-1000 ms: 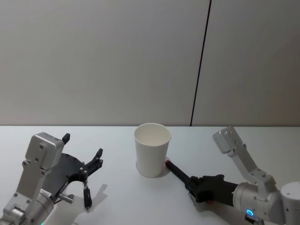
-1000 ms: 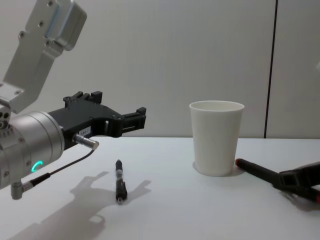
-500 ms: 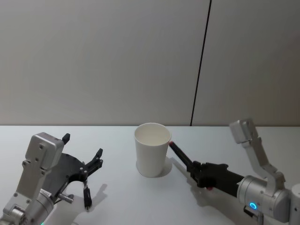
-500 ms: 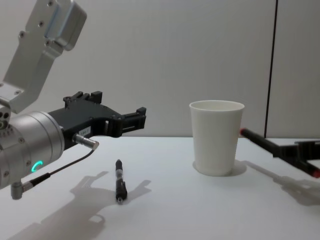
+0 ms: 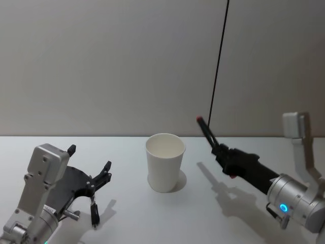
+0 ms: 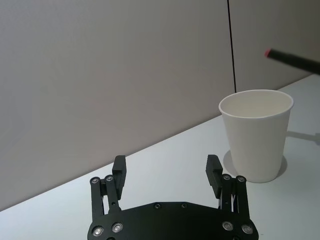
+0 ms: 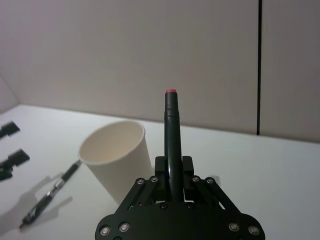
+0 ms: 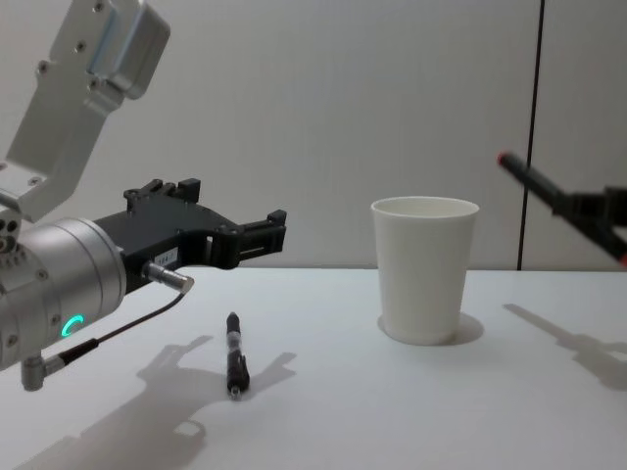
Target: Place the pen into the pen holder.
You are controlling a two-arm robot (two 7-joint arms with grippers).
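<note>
White tabletop (image 5: 152, 218) is being shared by both arms, the left gripper (image 5: 89, 157) being held spread wide at its left over a second pen (image 5: 94, 212). The pen holder (image 5: 165, 162) is being supported upright at the centre, while the red-tipped pen (image 5: 205, 128) is being clamped aloft by the right gripper (image 5: 223, 152), right of its rim.

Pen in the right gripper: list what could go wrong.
1. The pen sticks far out of the right gripper, above and right of the cup; swinging it over may clip the rim and tip the unheld cup.
2. Gripped near its middle, it might slip when tilted.
3. The second pen by the open left gripper may get left out.
</note>
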